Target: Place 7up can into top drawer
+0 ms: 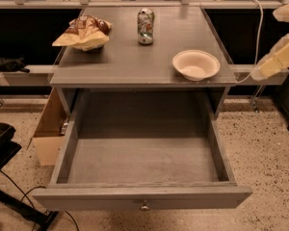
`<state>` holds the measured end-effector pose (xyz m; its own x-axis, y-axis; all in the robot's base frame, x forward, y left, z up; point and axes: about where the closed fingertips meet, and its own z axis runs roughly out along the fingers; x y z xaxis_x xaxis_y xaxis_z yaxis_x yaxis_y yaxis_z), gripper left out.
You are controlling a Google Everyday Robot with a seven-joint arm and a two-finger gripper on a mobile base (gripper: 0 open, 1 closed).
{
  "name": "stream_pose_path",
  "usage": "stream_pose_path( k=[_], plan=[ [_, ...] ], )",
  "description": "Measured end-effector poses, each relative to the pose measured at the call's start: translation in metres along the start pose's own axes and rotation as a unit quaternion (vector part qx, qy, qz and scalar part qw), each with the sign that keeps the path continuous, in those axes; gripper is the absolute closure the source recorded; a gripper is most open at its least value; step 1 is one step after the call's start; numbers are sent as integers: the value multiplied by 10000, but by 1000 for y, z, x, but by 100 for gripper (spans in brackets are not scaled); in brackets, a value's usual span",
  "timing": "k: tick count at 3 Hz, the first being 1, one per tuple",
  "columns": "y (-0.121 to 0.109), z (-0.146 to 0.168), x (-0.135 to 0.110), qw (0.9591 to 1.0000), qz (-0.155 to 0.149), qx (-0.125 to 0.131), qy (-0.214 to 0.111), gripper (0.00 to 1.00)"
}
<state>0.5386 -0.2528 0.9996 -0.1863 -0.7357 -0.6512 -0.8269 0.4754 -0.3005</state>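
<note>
The cream-coloured, blocky robot gripper (275,61) sits at the right edge of the view, off the table's right side and well apart from the can. Its fingers are wide apart.

Nearest to it, a shallow round white bowl (196,64) rests on the flat grey matte tabletop (125,64), near the front right corner.

The small silvery-green cylindrical 7up can (145,26) stands upright at the rear centre of the tabletop, long axis vertical, top end up.

A crumpled tan and brown snack bag (83,32) lies at the rear left.

Below, the wide shallow grey wooden top drawer (142,197) is pulled fully out, with a small round metal knob (144,206) on its front panel.
</note>
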Motion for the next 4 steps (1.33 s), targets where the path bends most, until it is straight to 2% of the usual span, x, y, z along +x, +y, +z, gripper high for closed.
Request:
stream_pose_path(
  k=[1, 2, 3, 4],
  plan=[
    [-36, 26, -14, 9954, 202, -6, -935, 0],
    [-58, 59, -35, 9852, 416, -35, -1661, 0],
    [-72, 82, -44, 9794, 685, 154, -1894, 0],
    [-72, 82, -45, 9794, 685, 153, -1894, 0]
  ],
)
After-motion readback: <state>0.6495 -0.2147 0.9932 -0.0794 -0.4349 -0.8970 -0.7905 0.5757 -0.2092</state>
